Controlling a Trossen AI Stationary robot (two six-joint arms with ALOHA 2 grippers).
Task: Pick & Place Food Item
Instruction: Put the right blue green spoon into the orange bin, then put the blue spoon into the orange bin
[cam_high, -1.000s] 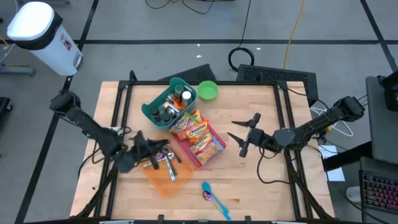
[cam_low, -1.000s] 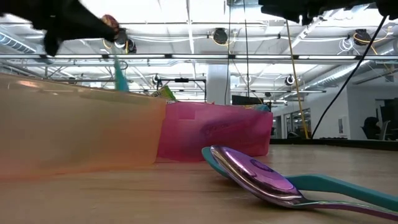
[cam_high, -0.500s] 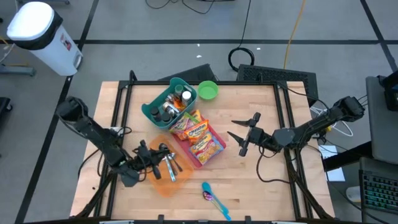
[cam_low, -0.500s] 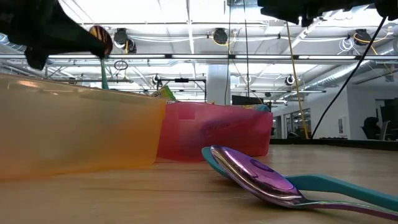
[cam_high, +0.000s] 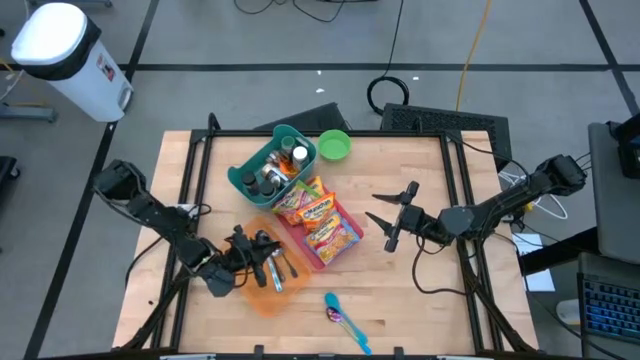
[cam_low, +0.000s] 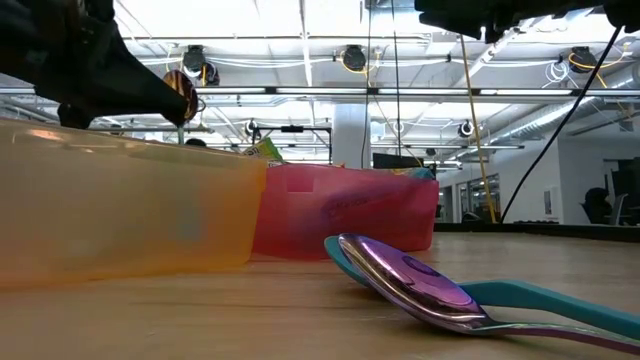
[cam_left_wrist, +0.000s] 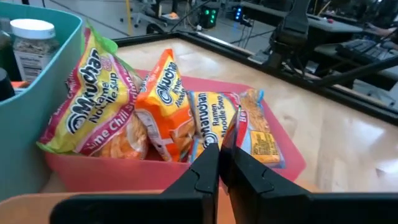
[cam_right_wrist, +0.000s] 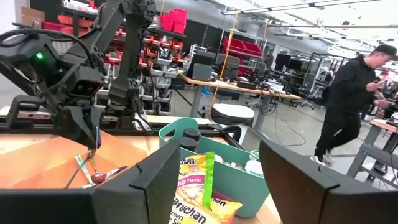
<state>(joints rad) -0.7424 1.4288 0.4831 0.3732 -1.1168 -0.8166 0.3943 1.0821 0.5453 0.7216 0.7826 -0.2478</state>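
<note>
Several noodle packets (cam_high: 315, 215) (cam_left_wrist: 168, 106) lie in a pink tray (cam_high: 318, 262) at mid-table. Beside its left end stands an orange bin (cam_high: 262, 292) (cam_low: 120, 210) with utensils in it. My left gripper (cam_high: 248, 258) (cam_left_wrist: 219, 163) is low over this bin, shut on a thin utensil (cam_right_wrist: 96, 143) that hangs under it. My right gripper (cam_high: 385, 215) stays open in the air to the right of the pink tray, touching nothing. My left gripper pinches the thin utensil by its upper end (cam_right_wrist: 95, 132) between its two fingers. The fingers come slanting from the table's left, a little downward. The utensil hangs below them into the orange bin. I cannot tell whether its lower end rests on anything.
A teal basket (cam_high: 243, 178) (cam_right_wrist: 230, 180) of jars stands behind the pink tray, a green bowl (cam_high: 334, 146) at its right. A purple spoon (cam_high: 338, 314) (cam_low: 420, 285) and a teal one lie near the front edge. A person stands in the room beyond the table.
My left gripper has sunk toward the orange bin and gone a little toward the table's near edge, still shut. The teal-handled utensil hanging below it has gone down behind the bin's wall.
</note>
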